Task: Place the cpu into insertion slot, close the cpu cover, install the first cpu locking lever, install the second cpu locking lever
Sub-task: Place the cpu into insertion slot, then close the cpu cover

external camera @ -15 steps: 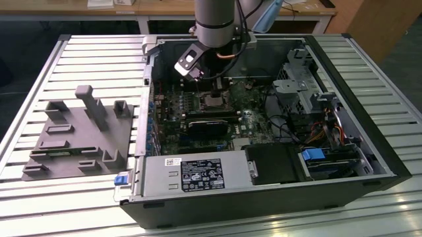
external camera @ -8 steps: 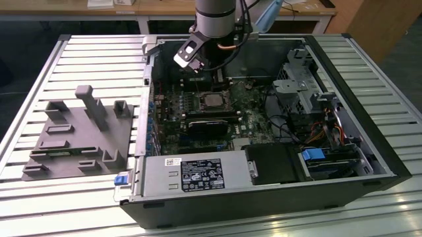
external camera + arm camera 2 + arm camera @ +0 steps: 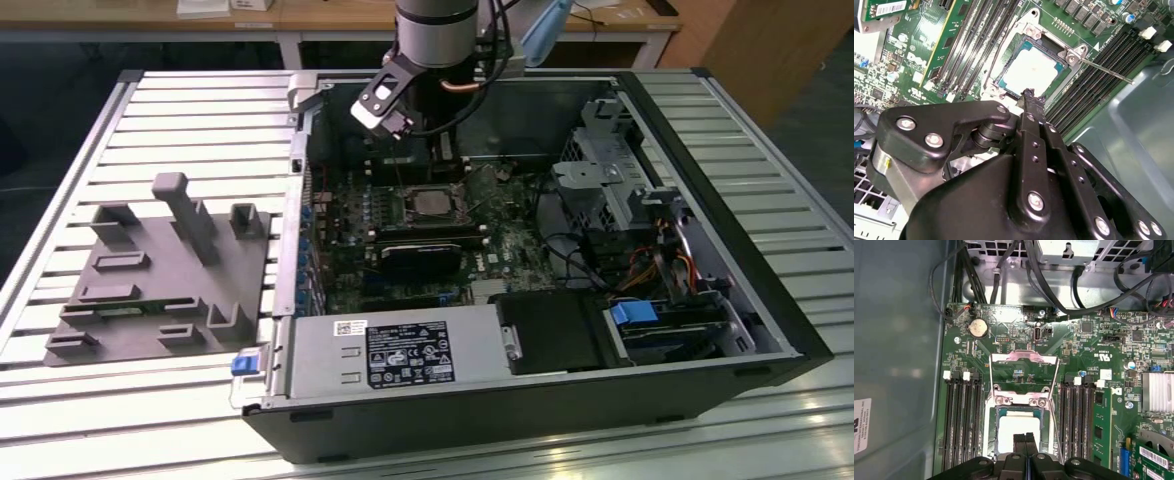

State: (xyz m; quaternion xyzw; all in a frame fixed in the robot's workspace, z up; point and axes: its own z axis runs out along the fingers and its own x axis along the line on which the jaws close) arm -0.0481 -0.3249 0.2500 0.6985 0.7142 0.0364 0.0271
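Square silver-grey cpu (image 3: 1016, 425) lies flat, face up, in the metal-rimmed insertion slot (image 3: 997, 430). The black gripper (image 3: 1025, 437), pinched together and empty, is over its edge.

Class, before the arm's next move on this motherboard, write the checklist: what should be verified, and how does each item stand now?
1. cpu lying in the insertion slot: ok, it sits inside the rim in both wrist views.
2. cpu cover closed: not ok, it stands open beyond the slot.
3. Locking lever latched: not ok, the wire lever juts free beside the slot.
4. Claw empty: ok, it is shut with nothing between the fingers.
5. Claw clear of the cpu: cannot tell; its tips overlap the chip's edge.
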